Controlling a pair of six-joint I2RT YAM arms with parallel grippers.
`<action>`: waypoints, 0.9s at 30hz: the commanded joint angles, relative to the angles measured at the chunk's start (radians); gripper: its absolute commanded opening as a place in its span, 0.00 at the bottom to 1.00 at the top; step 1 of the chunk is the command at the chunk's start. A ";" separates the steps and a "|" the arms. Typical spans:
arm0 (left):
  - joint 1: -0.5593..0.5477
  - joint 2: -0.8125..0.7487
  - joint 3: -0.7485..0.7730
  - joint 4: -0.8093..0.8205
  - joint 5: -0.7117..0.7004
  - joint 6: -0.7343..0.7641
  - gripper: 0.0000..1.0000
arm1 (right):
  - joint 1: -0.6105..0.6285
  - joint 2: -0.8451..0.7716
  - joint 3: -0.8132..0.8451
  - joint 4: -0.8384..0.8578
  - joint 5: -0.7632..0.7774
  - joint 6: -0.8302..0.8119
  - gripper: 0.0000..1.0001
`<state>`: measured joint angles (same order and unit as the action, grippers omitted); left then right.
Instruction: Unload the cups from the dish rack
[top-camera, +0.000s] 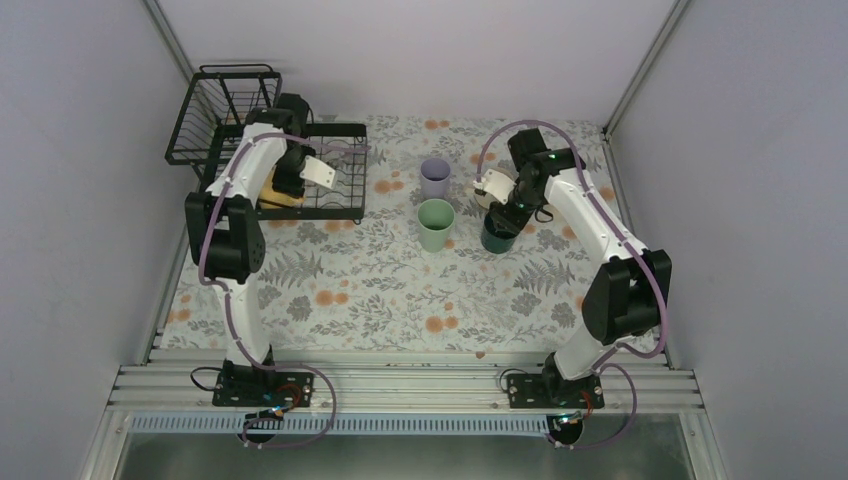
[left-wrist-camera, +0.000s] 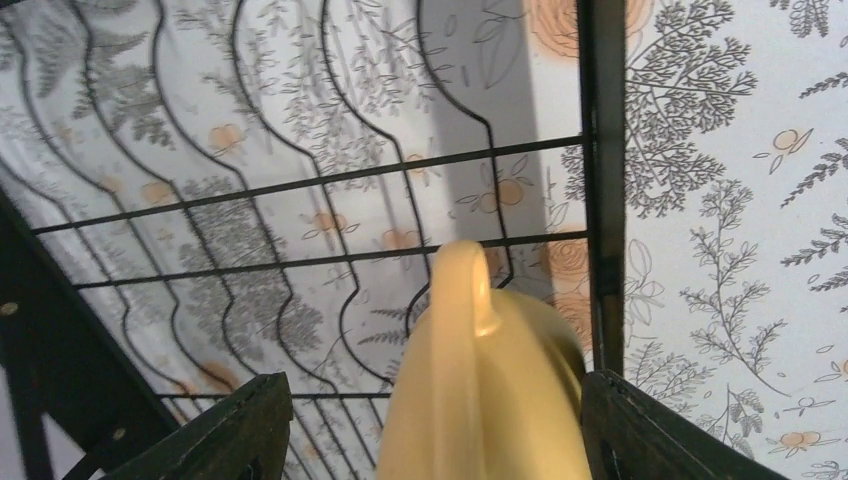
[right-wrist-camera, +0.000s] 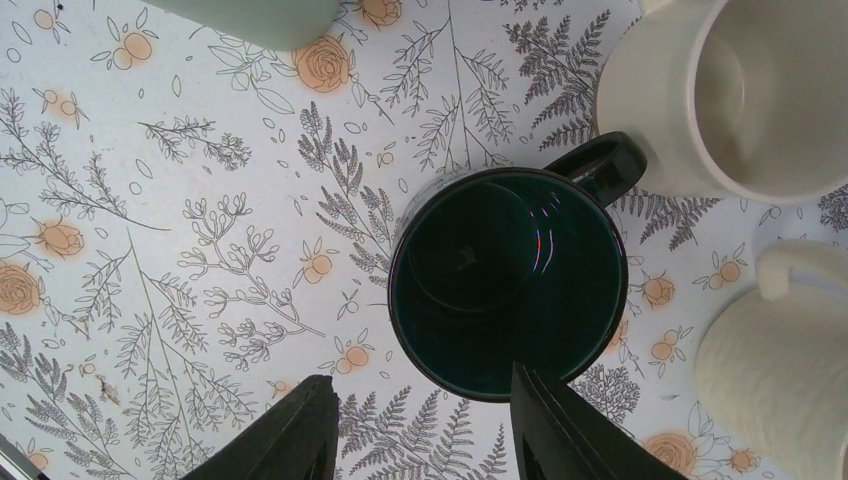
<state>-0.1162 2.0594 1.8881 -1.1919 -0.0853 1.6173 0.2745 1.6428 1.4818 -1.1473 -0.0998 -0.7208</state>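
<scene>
The lavender tumbler (top-camera: 435, 178), mint tumbler (top-camera: 436, 224), dark teal mug (right-wrist-camera: 500, 290) and cream mugs (right-wrist-camera: 720, 100) are set out on the worktop's far half. Only a yellow mug (left-wrist-camera: 480, 380) is seen left at the dish rack's (top-camera: 345, 128) near edge, straddled by the wide-open left gripper (left-wrist-camera: 437, 385). The right gripper (right-wrist-camera: 420, 380) is held parted over the teal mug's rim.

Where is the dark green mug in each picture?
Top external: the dark teal mug stands right of middle, beside the mint-green cup.
Left wrist: not in it.
Right wrist: in the middle, upright.
Shared landmark: the cream mug next to it.
</scene>
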 joint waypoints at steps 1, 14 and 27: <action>-0.003 0.009 0.069 -0.067 0.024 -0.007 0.72 | 0.008 0.003 0.008 -0.014 -0.020 -0.013 0.46; 0.001 0.149 0.184 -0.092 -0.034 -0.048 0.67 | 0.009 -0.033 0.041 -0.005 -0.016 0.001 0.49; 0.012 0.194 0.137 -0.076 -0.091 -0.058 0.39 | 0.008 -0.095 0.058 0.000 -0.030 0.013 0.55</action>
<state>-0.1104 2.2173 2.0232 -1.2434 -0.1574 1.5658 0.2745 1.5654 1.5043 -1.1454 -0.1040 -0.7227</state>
